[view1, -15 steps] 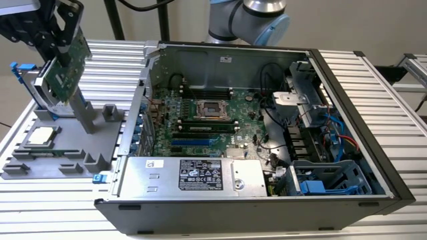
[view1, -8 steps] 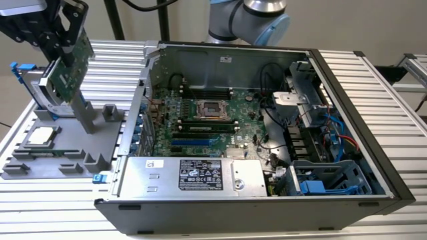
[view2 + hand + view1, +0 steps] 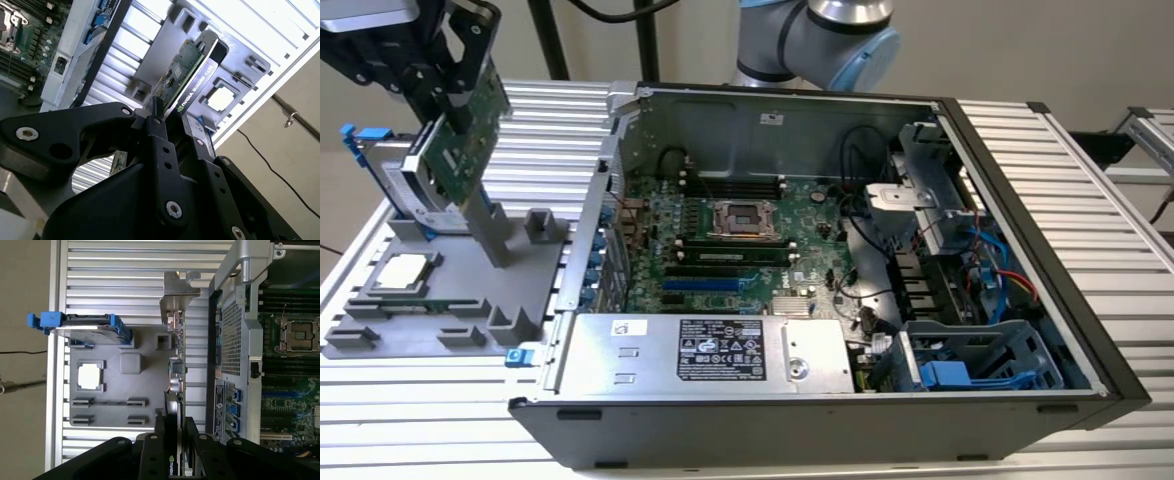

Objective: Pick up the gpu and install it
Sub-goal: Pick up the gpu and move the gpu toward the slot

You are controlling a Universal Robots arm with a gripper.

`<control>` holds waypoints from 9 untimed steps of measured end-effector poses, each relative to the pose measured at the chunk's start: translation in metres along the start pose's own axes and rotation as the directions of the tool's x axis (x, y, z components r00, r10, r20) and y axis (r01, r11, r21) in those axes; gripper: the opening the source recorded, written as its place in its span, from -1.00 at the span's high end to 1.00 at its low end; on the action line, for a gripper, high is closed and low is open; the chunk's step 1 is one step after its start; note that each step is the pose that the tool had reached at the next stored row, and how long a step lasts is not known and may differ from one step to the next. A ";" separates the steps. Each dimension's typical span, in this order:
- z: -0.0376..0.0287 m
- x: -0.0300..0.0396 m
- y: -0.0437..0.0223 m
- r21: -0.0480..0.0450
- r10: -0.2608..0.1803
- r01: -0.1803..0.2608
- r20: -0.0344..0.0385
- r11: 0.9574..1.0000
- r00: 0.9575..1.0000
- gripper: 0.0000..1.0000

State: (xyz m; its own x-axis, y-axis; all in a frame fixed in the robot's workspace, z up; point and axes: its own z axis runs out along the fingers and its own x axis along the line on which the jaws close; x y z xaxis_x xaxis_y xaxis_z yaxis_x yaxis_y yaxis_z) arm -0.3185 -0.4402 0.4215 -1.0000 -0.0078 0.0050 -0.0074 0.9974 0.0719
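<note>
- Grip first: the gripper (image 3: pixel 172 119) is pinched onto the middle of the gpu (image 3: pixel 464 125). The card hangs upright over the grey fixture (image 3: pixel 403 322) at the exterior view's left, outside the computer case (image 3: pixel 761 115).
- You risk a slip or swing, because the hold is near the middle only and the long card could pivot between the fingers.
- Its silver bracket end is up in the air, well above the fixture's posts and the hard drive (image 3: pixel 403 175), and clear of both.
- Count: one gpu, one hard drive, one CPU chip (image 3: pixel 403 270), one case, one gripper.
</note>
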 end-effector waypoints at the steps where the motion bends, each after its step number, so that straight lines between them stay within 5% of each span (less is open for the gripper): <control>1: 0.0000 0.0000 0.0000 0.000 0.000 0.000 0.000 1.000 1.000 1.00; 9: 0.0000 -0.0063 0.0000 0.000 0.000 0.000 -0.004 1.000 1.000 1.00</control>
State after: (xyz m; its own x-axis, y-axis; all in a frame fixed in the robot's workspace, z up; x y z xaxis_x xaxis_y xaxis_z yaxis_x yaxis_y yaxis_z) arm -0.3121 -0.4402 0.4215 -0.9999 -0.0078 0.0086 -0.0072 0.9974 0.0719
